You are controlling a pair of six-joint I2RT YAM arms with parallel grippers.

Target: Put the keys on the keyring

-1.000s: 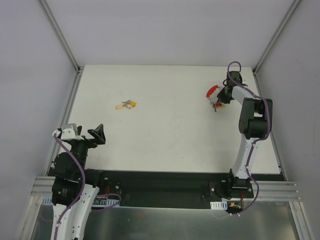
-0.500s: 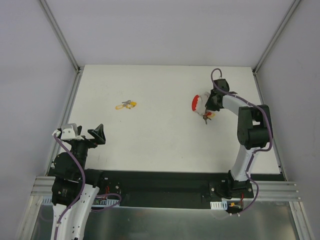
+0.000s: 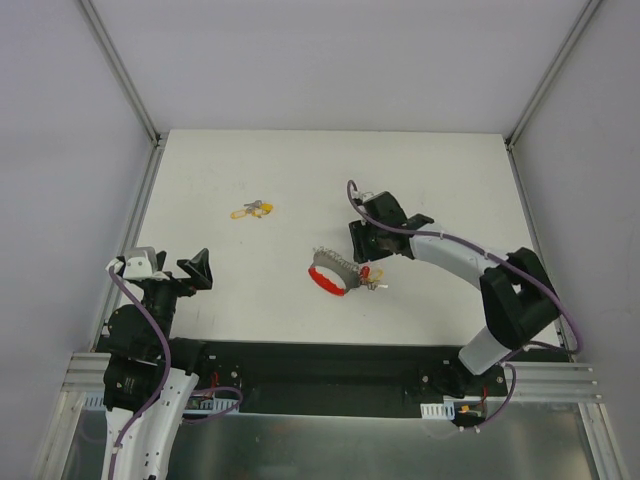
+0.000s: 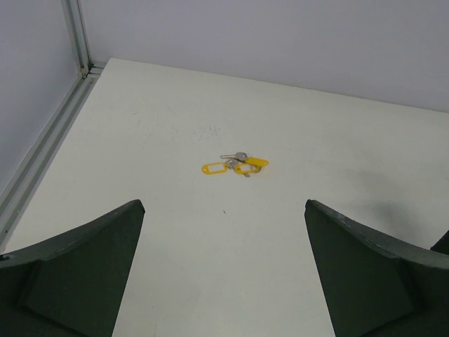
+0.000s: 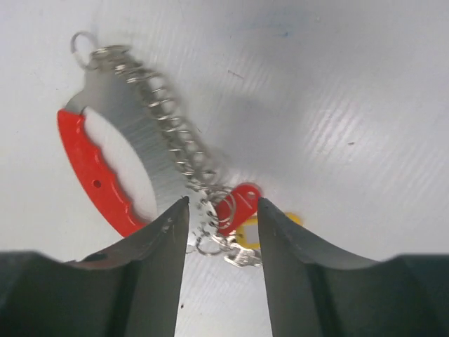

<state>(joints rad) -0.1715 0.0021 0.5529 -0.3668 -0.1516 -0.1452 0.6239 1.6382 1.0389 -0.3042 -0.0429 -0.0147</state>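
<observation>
Likely, the keyring [image 3: 328, 282] of stiff red loop and limp chain, lying toward the middle of the bench's [image 3: 450, 170] near edge under the parted, empty right tool [image 3: 366, 256], is best taken by the loop, and the slippery yellow-headed silver keys [image 3: 253, 210], toward its left edge facing the wide-open left tool [image 4: 223, 206], by their heads.

Top camera looks down on the whole table [image 3: 300, 170]; left wrist faces the keys [image 4: 235, 166] from afar, right wrist sits close over the keyring [image 5: 91, 168].

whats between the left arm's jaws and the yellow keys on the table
nothing: only bare white table lies between the left arm's jaws and the keys, clearest in the left wrist view
</observation>
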